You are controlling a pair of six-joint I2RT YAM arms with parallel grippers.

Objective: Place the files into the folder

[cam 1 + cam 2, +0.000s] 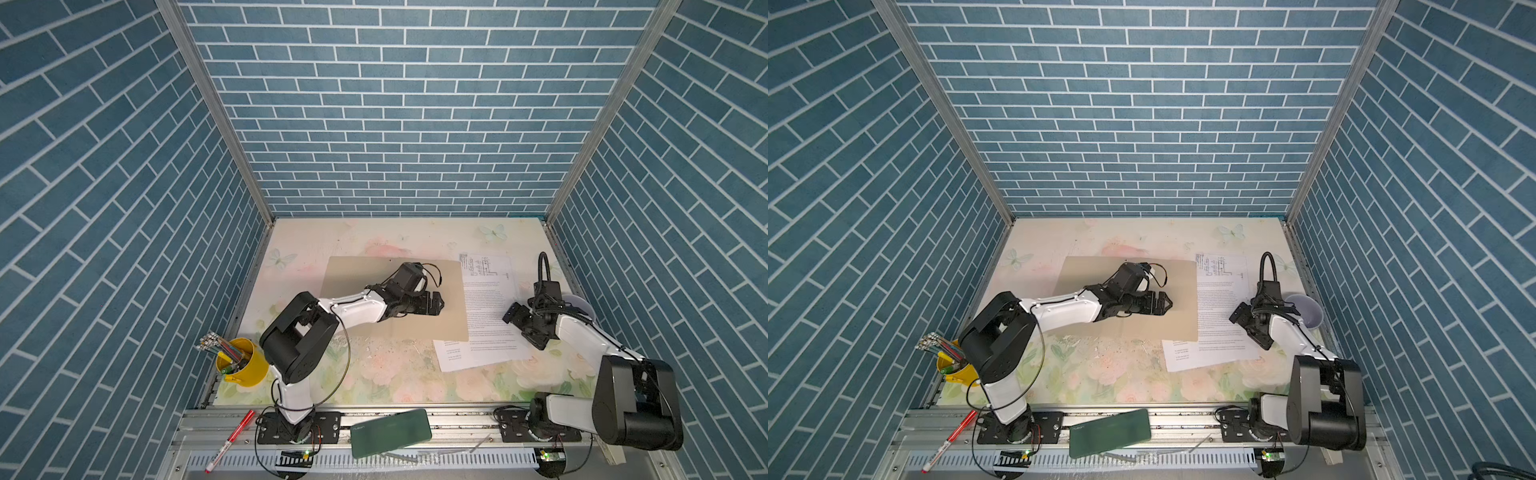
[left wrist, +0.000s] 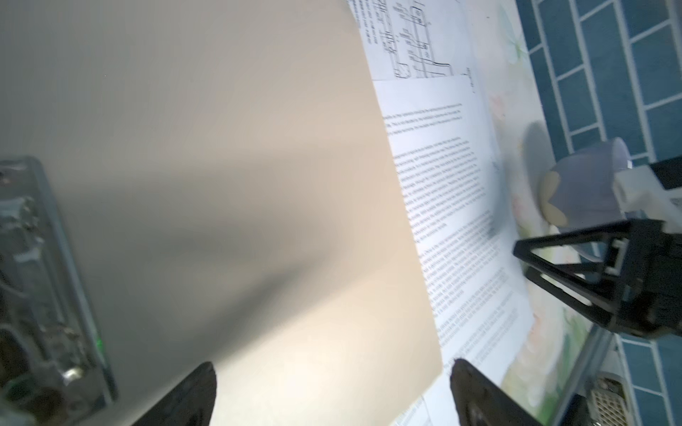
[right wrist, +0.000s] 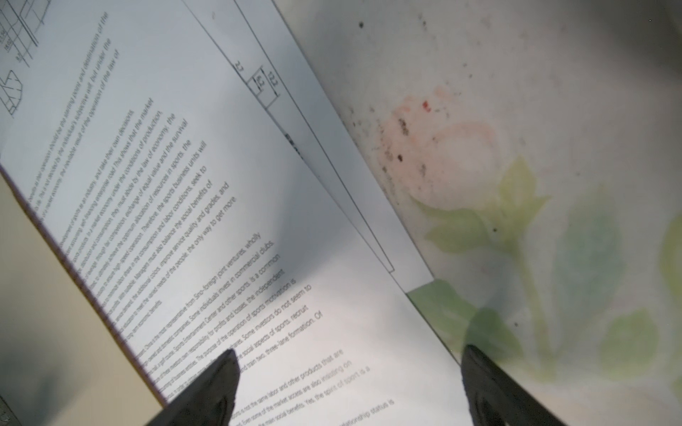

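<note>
The tan folder [image 1: 357,276] lay flat and open in the middle of the flowery table [image 1: 374,374]. Far to the left of the folder stood a yellow cup [image 1: 245,365] full of pencils [image 1: 216,347]. A red pen [image 1: 230,440] lay on the metal rail [image 1: 457,419], to the left of the folder and nearer to me.

The left arm [image 1: 353,309] reached right across the folder and hid much of its middle. The left gripper [image 1: 437,303] hung over the right half of the folder. Its jaws were wide apart and held nothing. It did not touch the folder.

A dark green case [image 1: 390,432] lay on the rail on the near side of the folder, well apart from it.

The files [image 1: 490,316] lay at the right side of the folder. The right edge of the folder lay over their left part, so that part was hidden. One corner stuck out past the near edge of the folder. A sheet with line drawings peeked out at the far end, and a sheet of text lay on top of it. The sheets were not inside the folder but only under it.

The right gripper [image 1: 521,328] hung by the right edge of the files, to the right of the folder. Its jaws were apart and empty.

A pale purple cup [image 1: 1308,313] stood far to the right of the folder, partly hidden behind the right arm [image 1: 582,332].
</note>
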